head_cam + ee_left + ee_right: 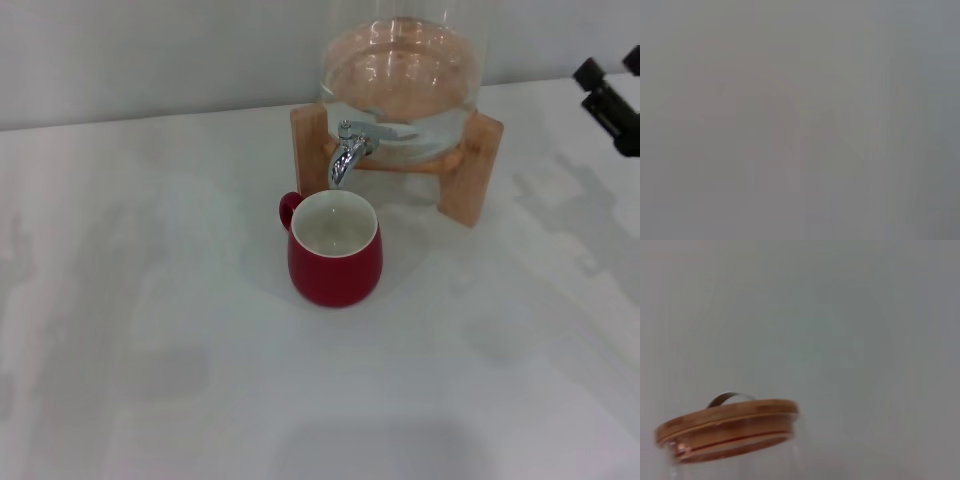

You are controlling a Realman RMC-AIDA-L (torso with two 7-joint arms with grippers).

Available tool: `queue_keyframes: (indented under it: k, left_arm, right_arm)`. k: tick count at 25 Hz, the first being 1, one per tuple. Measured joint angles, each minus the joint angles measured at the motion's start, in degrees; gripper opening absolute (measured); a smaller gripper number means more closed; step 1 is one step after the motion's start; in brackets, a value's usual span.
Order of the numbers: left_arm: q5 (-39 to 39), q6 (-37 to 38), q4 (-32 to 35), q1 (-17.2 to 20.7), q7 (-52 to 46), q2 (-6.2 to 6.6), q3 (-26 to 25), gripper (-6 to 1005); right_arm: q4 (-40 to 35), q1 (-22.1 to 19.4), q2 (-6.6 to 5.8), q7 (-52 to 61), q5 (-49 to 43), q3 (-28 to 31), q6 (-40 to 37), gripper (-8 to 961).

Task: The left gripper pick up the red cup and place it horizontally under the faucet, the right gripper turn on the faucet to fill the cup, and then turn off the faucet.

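The red cup (334, 262) stands upright on the white table, its white inside showing and its small handle (288, 208) turned to the back left. The chrome faucet (349, 150) sticks out of the glass dispenser (400, 75), and its spout ends just above the cup's far rim. No water stream shows. My right gripper (611, 70) hangs at the far right edge of the head view, well right of the dispenser, its black fingers (605, 100) spread with nothing between them. The left gripper is out of view; the left wrist view shows only plain grey.
The dispenser rests on a wooden stand (468, 168) at the back of the table (150, 350). In the right wrist view its wooden lid (727, 429) with a metal handle (726, 398) shows against a grey wall.
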Motion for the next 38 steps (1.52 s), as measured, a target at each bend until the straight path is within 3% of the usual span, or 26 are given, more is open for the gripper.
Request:
queue_keyframes:
  k: [15,38]
  left_arm:
    - [-2.0,0.5,-0.7,0.1,0.2,0.05,0.4,422]
    - [-0.7,0.5,-0.8,0.0,0.2,0.09,0.8,422]
  right_arm:
    - [0.1,-0.4,-0.01,0.7,0.0,-11.1,-5.1,828]
    - [-0.1,5.9,0.55,2.9,0.0,-20.9,-0.3,828]
